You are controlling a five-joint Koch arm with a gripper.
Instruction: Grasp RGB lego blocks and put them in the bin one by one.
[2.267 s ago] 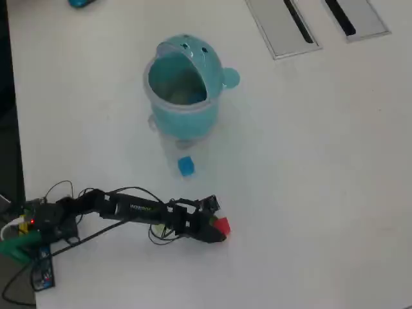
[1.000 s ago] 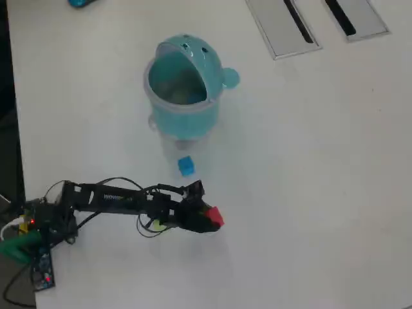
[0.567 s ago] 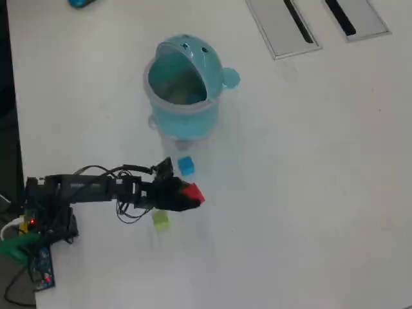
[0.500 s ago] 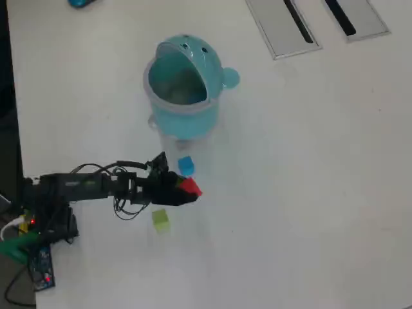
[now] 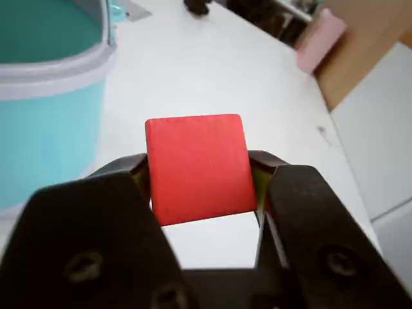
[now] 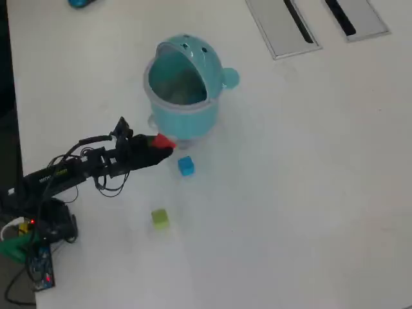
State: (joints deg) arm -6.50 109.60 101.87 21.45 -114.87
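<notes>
Three small plastic cubes: red cube pinched in black pincer; blue cube just beside; yellow-green cube farther. One teal round plastic bin just ahead.

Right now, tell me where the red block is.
The red block is clamped in the gripper, raised beside the teal bin, at its lower-left in the overhead view, left of the blue block.

Matt red block, smooth teal plastic bin, black plastic tool
</notes>
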